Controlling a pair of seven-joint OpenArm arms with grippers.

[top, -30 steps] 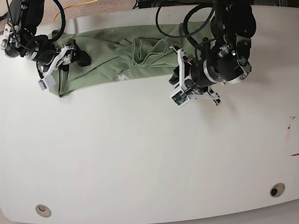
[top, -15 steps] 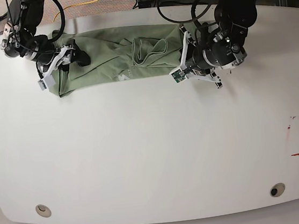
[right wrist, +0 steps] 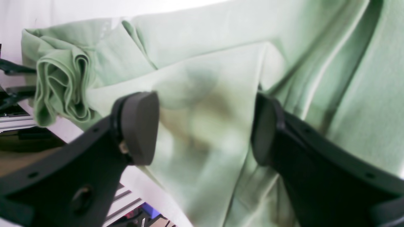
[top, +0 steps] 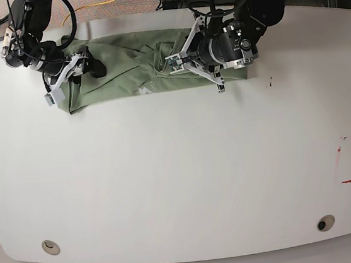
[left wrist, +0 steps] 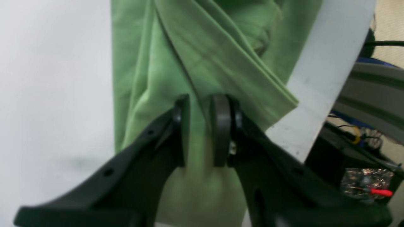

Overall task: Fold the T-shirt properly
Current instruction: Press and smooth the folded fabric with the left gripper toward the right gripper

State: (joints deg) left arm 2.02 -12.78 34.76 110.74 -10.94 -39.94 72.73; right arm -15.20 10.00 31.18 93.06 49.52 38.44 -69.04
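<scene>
The T-shirt (top: 124, 67) lies as a long sage-green band along the table's far edge, with creases and its collar near the middle. My left gripper (top: 178, 60) is over its right part. In the left wrist view the left gripper (left wrist: 202, 132) stands open by only a narrow slit. A fold of the T-shirt (left wrist: 205, 47) runs under that slit, and I cannot see any cloth pinched. My right gripper (top: 68, 77) rests over the shirt's left end. There the right gripper (right wrist: 205, 126) is wide open, straddling a soft rise of the T-shirt (right wrist: 315, 63) beside bunched hems.
The white table (top: 167, 170) stretches toward the front. Near its right edge is a red mark (top: 350, 159), and two round holes (top: 49, 247) sit near the front. Cables and gear lie beyond the far edge.
My left arm has swung from the bare table up and leftward onto the shirt's right part, its jaws unchanged. The right arm and the shirt's left end have stayed put.
</scene>
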